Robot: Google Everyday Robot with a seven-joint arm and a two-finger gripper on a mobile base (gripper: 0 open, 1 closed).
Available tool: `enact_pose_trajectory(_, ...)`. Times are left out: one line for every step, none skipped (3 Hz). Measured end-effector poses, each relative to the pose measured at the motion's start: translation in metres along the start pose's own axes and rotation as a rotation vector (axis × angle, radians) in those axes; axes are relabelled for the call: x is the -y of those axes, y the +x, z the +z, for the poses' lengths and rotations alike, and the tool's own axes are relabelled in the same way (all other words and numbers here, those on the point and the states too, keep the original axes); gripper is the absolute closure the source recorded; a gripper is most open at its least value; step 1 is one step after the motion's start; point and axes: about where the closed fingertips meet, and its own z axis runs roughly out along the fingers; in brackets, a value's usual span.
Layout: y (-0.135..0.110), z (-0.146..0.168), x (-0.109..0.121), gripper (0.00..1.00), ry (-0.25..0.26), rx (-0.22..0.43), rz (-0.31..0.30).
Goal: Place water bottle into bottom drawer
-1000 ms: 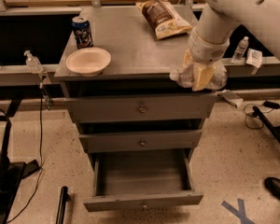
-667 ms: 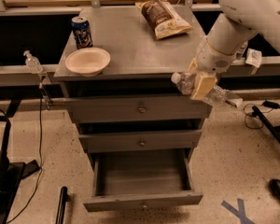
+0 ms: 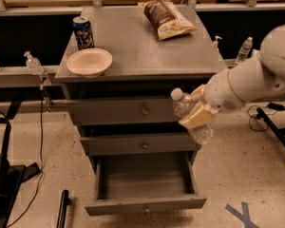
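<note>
While bottom drawer (image 3: 145, 204) stands open, gripper (image 3: 195, 109) fingers (image 3: 198, 118) clamp water bottle (image 3: 182, 103), seemingly above it.

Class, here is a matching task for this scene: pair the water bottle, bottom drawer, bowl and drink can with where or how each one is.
Column 1
1. water bottle
2. bottom drawer
3. bowl
4. drink can

Column 2
A. pulled open, lowest of three
B. front left of the cabinet top
C. clamped in the gripper, in front of the cabinet's right side beside the upper two drawers
D. just behind the bowl

Pairs: 1-C, 2-A, 3-B, 4-D
</note>
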Motion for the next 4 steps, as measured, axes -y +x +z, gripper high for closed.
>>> enact_pose_trajectory(0.007, 0.018, -0.033, 1.0, 0.06, 0.135, 0.068)
enact_pose_trajectory(0.017, 0.004, -0.023, 1.0, 0.164, 0.166, 0.109)
enact_pose_trajectory(0.016, 0.005, -0.021, 1.0, 0.16, 0.161, 0.105)
enact_pose_trajectory(0.032, 0.022, -0.018, 1.0, 0.151, 0.249, 0.125)
